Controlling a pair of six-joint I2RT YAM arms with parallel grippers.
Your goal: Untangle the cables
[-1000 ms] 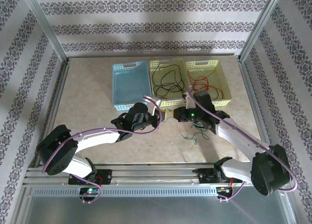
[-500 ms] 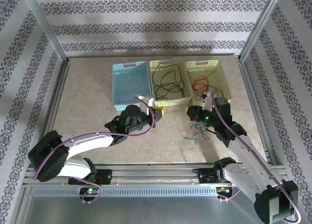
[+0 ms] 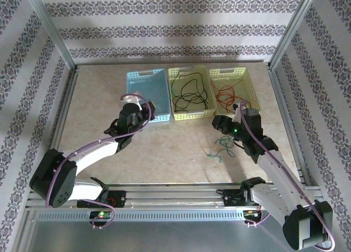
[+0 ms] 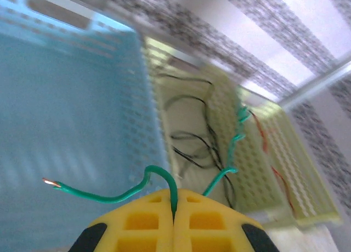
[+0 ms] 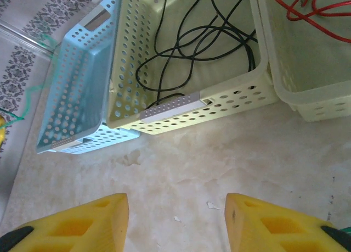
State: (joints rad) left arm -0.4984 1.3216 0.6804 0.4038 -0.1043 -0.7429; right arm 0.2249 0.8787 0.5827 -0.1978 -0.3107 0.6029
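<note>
Left gripper (image 4: pixel 174 201) has its jaws pinched tight on the green cable (image 4: pixel 112 197), the bare tip poking out over the blue basket (image 4: pixel 66 98), and the rest dangles free, separate from the loose heap on the bench (image 3: pixel 164 153) by the right arm. Right gripper (image 5: pixel 176 208) hangs with jaws well apart, nothing between them. Black cable (image 3: pixel 189 93) lies in the middle basket (image 3: pixel 192 116), red cable (image 3: pixel 226 91) in the right basket (image 3: pixel 250 90)

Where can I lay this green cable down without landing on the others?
The blue basket is bare inside, just ahead of the left tool. Bare table lies left of it and in front, between the arms. Crowded: the baskets holding the black cable and red cable, and the green cable coil near the right tool.
</note>
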